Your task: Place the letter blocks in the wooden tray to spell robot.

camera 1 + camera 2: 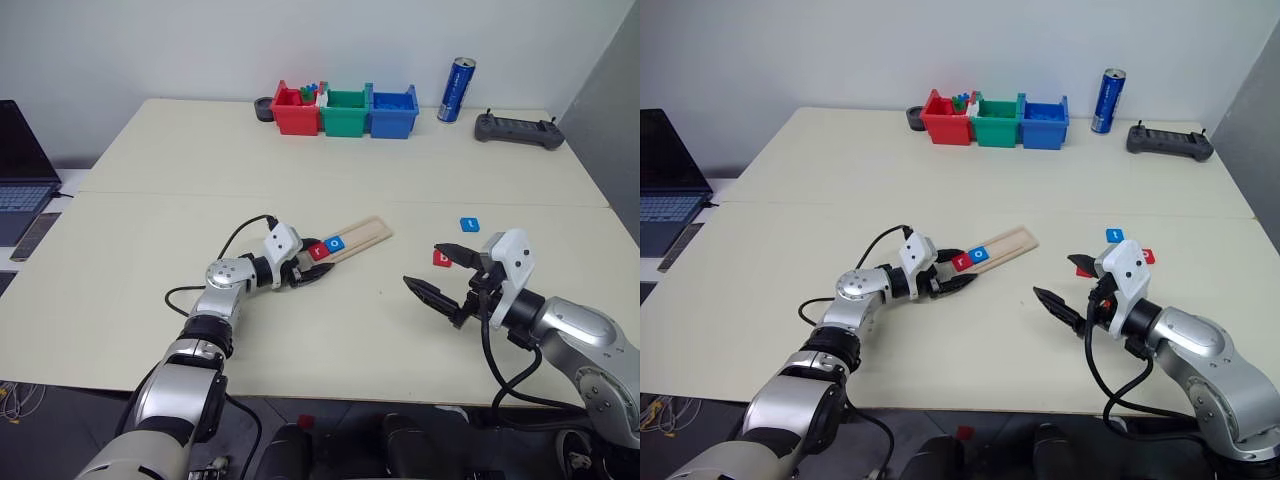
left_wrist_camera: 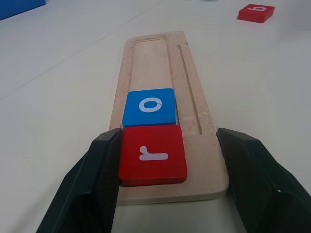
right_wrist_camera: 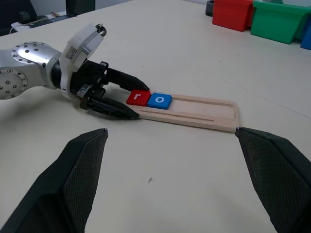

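Observation:
The wooden tray (image 1: 365,233) lies slanted at mid-table, holding a red "r" tile (image 2: 153,155) at its near end and a blue "o" tile (image 2: 149,107) right behind it. My left gripper (image 1: 310,272) straddles that near end, one finger on each side of the tray, closed against its edges. My right gripper (image 1: 440,272) hovers open above the table to the right, holding nothing. Near it lie a red "b" tile (image 1: 443,258), a loose blue tile (image 1: 471,224) and another red tile (image 1: 1148,256), partly behind the gripper's housing.
Red, green and blue bins (image 1: 346,110) stand in a row at the back, with a blue can (image 1: 457,90) and a black controller (image 1: 518,130) to their right. A laptop (image 1: 22,165) sits at the far left on a separate surface.

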